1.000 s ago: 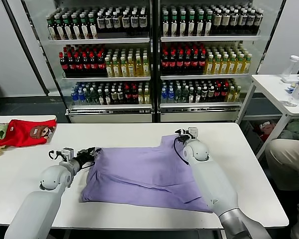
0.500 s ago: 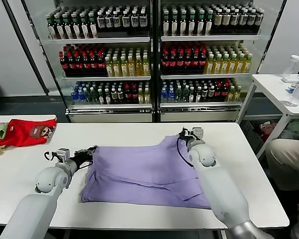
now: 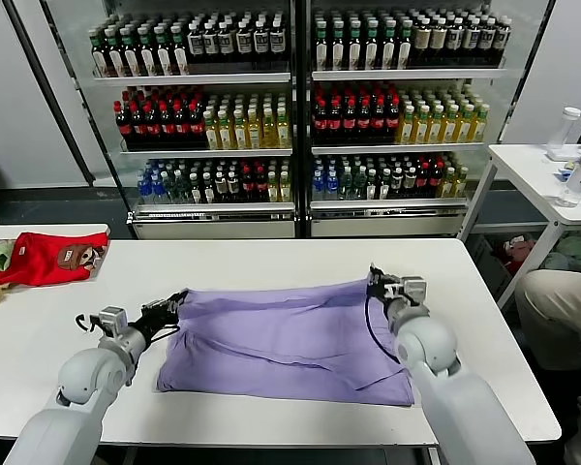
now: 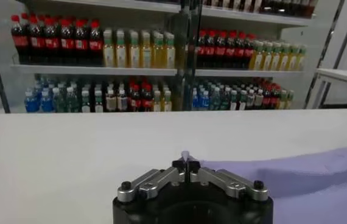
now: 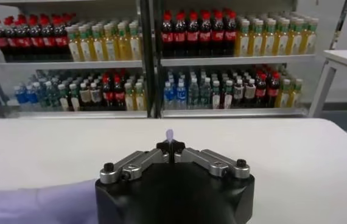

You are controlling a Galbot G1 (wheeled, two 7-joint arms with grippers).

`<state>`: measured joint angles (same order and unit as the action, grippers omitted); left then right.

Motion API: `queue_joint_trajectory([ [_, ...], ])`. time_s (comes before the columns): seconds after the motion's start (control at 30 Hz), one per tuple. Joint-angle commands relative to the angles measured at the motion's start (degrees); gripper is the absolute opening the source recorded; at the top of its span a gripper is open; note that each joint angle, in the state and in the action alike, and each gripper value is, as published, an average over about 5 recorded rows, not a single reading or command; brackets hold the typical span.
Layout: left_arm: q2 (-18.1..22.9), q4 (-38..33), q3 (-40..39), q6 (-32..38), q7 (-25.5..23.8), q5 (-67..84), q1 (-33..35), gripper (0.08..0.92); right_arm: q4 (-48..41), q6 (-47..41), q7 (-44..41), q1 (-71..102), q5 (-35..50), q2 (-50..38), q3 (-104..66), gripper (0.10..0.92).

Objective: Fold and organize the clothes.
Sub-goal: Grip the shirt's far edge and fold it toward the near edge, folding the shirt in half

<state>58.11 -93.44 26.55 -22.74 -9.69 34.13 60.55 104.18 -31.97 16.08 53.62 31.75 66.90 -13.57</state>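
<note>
Left gripper (image 3: 177, 299), right gripper (image 3: 375, 283) (jaws pinched), arms spread apart

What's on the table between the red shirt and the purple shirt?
Only bare white table lies between the red garment and the lavender T-shirt, as the head view shows.

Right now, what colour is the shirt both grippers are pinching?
Plain light purple T-shirt, no print showing; clearest in the head view.

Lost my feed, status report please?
Left gripper, right gripper shut on T-shirt far corners. Shirt stretched on table. Red garment off left, clear.
</note>
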Motion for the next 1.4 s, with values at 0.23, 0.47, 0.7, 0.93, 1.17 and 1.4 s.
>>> queue_joint_trajectory([
  [0.23, -0.38, -7.68, 4.18, 1.74, 0.01, 0.34, 10.35, 0.087, 11.12, -0.31, 0.27, 11.89, -2.87, -2.10, -1.37, 0.111],
  [0.47, 0.08, -8.46, 4.16, 1.96, -0.03, -0.47, 11.49, 0.087, 8.87, 0.11, 0.12, 12.31, -4.05, -1.74, -1.39, 0.111],
  [0.7, -0.06, -7.97, 4.32, 2.12, 0.08, -0.82, 11.52, 0.087, 9.67, 0.09, 0.08, 12.65, -4.75, -1.70, -1.30, 0.111],
  [0.93, -0.43, -8.13, 4.15, 2.03, -0.40, -0.55, 11.39, 0.087, 14.29, -1.09, 0.69, 15.25, -4.71, -2.33, -2.18, 0.111],
  [1.17, -1.00, -7.66, 4.00, 1.75, -0.86, -0.16, 11.37, 0.087, 14.68, -1.08, 0.88, 17.13, -5.06, -2.07, -3.07, 0.111],
  [1.4, -2.00, -7.62, 4.48, 0.24, -1.15, -0.27, 11.14, 0.087, 14.97, -1.10, 0.83, 17.69, -5.07, -1.88, -3.70, 0.111],
])
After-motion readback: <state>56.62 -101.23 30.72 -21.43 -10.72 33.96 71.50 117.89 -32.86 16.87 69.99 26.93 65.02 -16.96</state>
